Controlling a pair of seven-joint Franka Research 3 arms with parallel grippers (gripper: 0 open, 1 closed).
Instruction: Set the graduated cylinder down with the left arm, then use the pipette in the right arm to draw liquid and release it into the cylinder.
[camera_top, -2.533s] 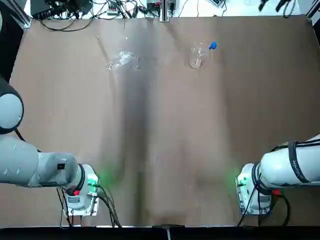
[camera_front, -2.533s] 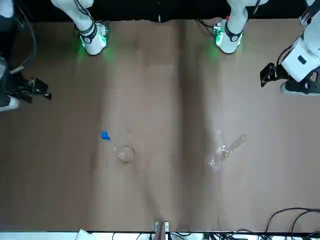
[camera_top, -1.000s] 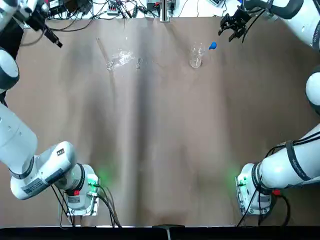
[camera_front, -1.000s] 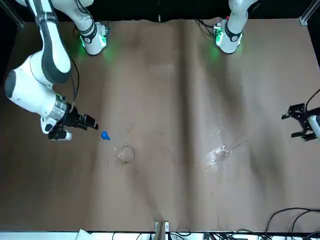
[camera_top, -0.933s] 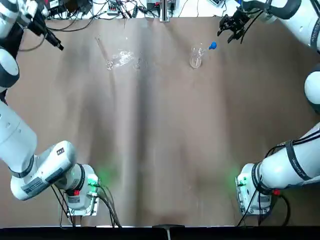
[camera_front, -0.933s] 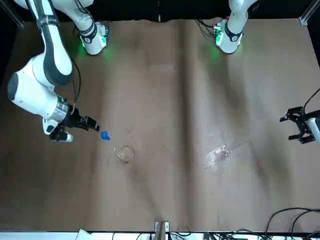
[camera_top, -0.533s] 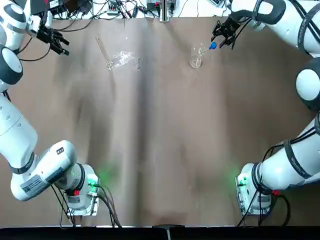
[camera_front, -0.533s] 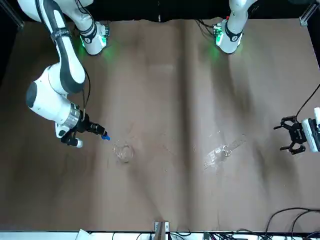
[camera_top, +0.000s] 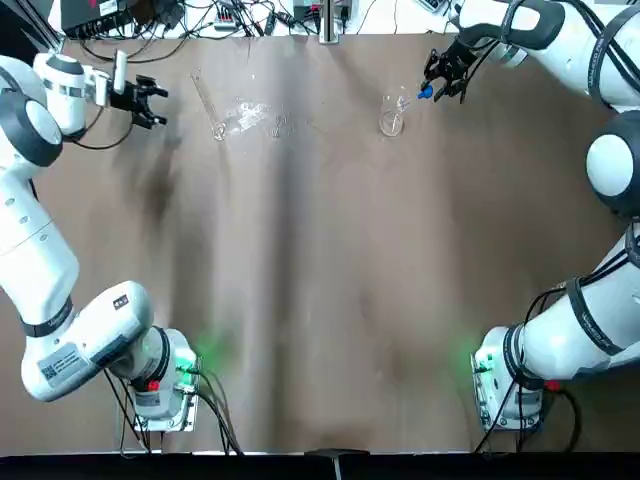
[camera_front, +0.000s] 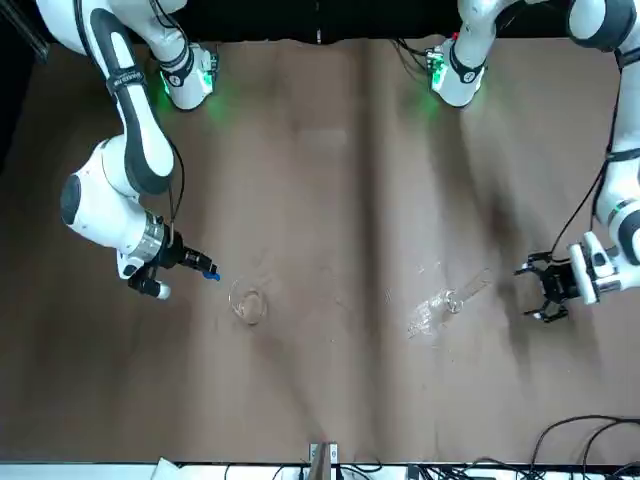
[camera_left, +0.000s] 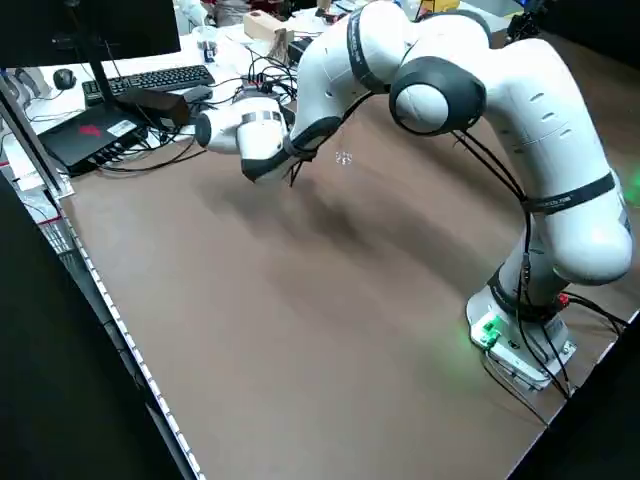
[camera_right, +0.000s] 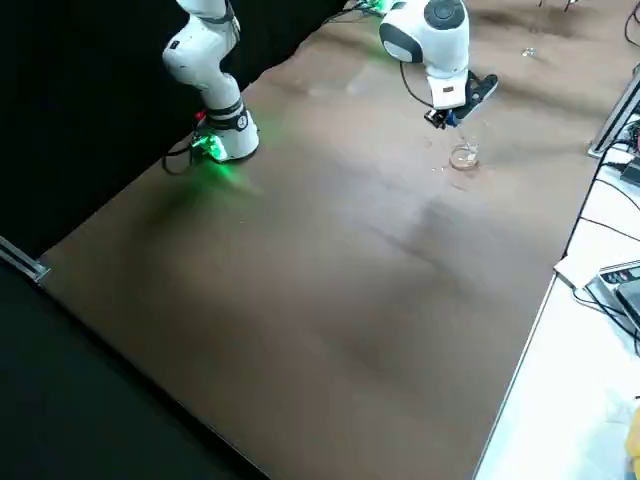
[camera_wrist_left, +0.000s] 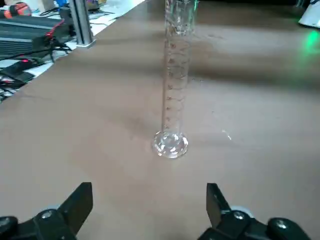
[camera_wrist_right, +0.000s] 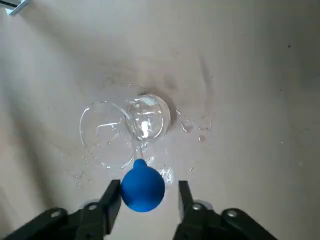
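Observation:
The graduated cylinder (camera_wrist_left: 175, 95) stands upright on its foot at the far left of the table (camera_top: 207, 103). My left gripper (camera_top: 155, 103) is open, higher than the foot, a short way to the cylinder's left, with nothing between its fingers (camera_wrist_left: 85, 192). The pipette leans in a short clear beaker (camera_top: 391, 118) at the far middle-right, its blue bulb (camera_wrist_right: 143, 186) upward. My right gripper (camera_top: 437, 80) is open with one finger on each side of the bulb, and a small gap shows on one side.
Patches of light and glare lie just right of the cylinder. Cables and a metal post (camera_top: 328, 20) line the far edge. Both arm bases (camera_top: 160, 385) stand at the near edge, and brown table stretches between them and the glassware.
My left gripper has swung in from the left side and come down toward the cylinder's foot. My right gripper has closed the distance to the pipette and now straddles the blue bulb.

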